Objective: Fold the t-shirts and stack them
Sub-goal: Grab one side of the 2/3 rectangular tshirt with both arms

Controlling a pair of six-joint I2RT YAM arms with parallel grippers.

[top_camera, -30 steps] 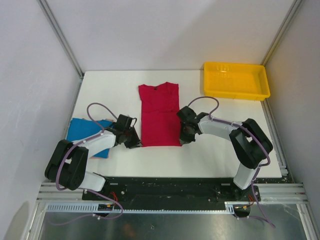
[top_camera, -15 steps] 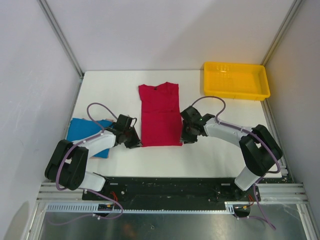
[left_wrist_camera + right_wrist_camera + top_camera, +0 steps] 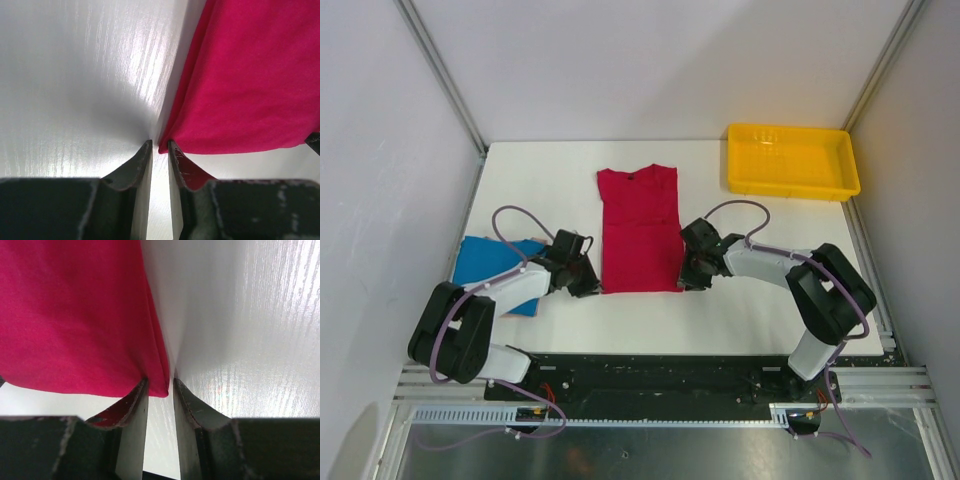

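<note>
Taking 12 o'clock as the far side of the bench [image 3: 540,180] and 6 o'clock as the arm bases, the red t-shirt [image 3: 640,235] lies flat near the middle. Its long axis runs from 12 to 6, with the collar at the 12 o'clock end and the hem at the 6 o'clock end. The coming move, as I judge it, turns on that hem: a corner pinched on each side could be carried toward 12 o'clock to fold the shirt across its short axis. The left end effector [image 3: 592,286] sits at the hem's 7 o'clock corner and the right end effector [image 3: 688,283] at its 5 o'clock corner, so each arm is nearest its own corner and neither needs to cross. In the left wrist view the jaws stand narrow with a slim gap, and the shirt's corner lies just at their mouth, spreading away toward 1 o'clock; it looks not yet clamped. In the right wrist view the jaws are likewise narrow but parted, and the corner dips in between the tips, with the cloth running off toward 11 o'clock; I cannot say for sure that the pads press it. The blue t-shirt [image 3: 485,258] lies folded at about 8 o'clock, partly under the left arm, well apart from the red one. The yellow tray [image 3: 790,130] stands at 1 o'clock.
</note>
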